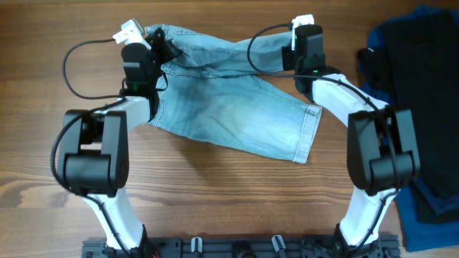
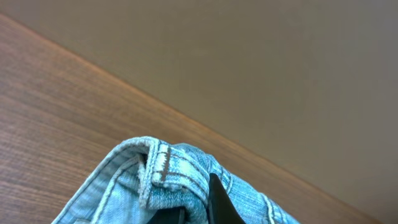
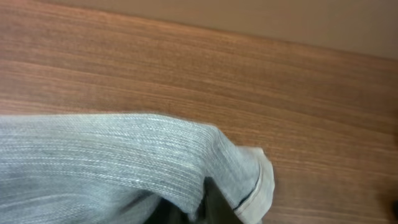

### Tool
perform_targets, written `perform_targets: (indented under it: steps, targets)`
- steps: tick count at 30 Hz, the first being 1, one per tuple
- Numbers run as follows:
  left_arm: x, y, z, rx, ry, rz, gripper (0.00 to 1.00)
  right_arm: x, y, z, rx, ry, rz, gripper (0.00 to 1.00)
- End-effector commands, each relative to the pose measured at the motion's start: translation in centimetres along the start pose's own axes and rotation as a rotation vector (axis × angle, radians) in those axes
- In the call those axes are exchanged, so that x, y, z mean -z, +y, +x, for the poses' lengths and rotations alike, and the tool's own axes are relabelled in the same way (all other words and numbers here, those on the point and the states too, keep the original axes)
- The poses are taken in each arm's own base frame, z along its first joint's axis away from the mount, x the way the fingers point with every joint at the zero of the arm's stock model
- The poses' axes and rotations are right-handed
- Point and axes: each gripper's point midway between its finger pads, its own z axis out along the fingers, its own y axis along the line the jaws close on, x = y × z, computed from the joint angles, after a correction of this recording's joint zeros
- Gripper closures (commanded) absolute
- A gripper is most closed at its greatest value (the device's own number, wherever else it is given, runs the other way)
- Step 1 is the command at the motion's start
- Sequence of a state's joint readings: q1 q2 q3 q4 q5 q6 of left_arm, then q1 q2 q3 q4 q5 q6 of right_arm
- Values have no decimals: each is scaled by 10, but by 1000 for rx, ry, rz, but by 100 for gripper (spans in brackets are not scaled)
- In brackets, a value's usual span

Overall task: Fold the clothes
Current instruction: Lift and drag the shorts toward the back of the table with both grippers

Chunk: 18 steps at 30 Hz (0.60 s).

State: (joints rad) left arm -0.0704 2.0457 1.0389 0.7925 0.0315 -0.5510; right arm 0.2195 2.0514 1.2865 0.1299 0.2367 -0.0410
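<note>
The light blue denim shorts (image 1: 237, 115) lie spread across the far middle of the wooden table, one hemmed leg end pointing to the front right. My left gripper (image 1: 159, 49) is shut on the waistband corner at the far left; that view shows the stitched band and a belt loop (image 2: 163, 165) pinched between the black fingers (image 2: 199, 211). My right gripper (image 1: 290, 54) is shut on the far right leg end, and its view shows the cuffed hem (image 3: 258, 180) draped over the fingers (image 3: 205, 208).
A pile of dark blue and black garments (image 1: 423, 107) lies along the right edge of the table. Bare wood (image 1: 215, 201) runs along the front and left. The arm bases stand at the front edge.
</note>
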Motion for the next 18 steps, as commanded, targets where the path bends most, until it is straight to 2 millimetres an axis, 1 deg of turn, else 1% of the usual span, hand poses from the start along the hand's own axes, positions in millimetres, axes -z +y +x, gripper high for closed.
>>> perform_targets:
  steps: [1,2,3,4,5,6,7,8,9,10,12,13,14,16,18]
  targets:
    - [-14,17,8,-20,-19,-50,92,-15,3,3,-25,-20,-9,78]
    - [-17,19,10,-20,-17,-52,89,-18,5,2,-28,-34,-14,69]
    - [-21,20,11,-20,-17,-51,78,-19,5,-2,-31,-50,-15,62]
    - [-25,18,8,-27,-27,-45,61,-20,5,-5,-36,-68,-14,57]
    - [-28,14,3,-52,-38,-33,58,-19,5,-13,-43,-100,-12,39]
    - [-31,9,-4,-84,-53,-22,54,-19,4,-18,-48,-123,-12,36]
    - [-34,-3,-16,-145,-71,10,46,-17,3,-31,-60,-175,-10,36]
    - [-36,-17,-29,-195,-92,47,34,-14,2,-45,-71,-231,-8,32]
    - [-37,-29,-42,-220,-114,68,26,-9,0,-59,-81,-286,-5,19]
    - [-35,-38,-55,-235,-132,76,21,-3,-2,-70,-90,-321,-4,9]
    - [-27,-53,-82,-238,-154,82,17,13,-7,-92,-103,-380,-1,4]
    - [-20,-58,-97,-237,-159,76,15,23,-11,-104,-111,-405,2,1]
    - [-13,-62,-111,-235,-162,67,14,33,-16,-114,-117,-427,5,1]
    - [4,-62,-132,-231,-156,38,11,54,-25,-131,-124,-447,11,0]
    - [22,-54,-146,-224,-119,-12,11,75,-33,-140,-124,-435,14,0]
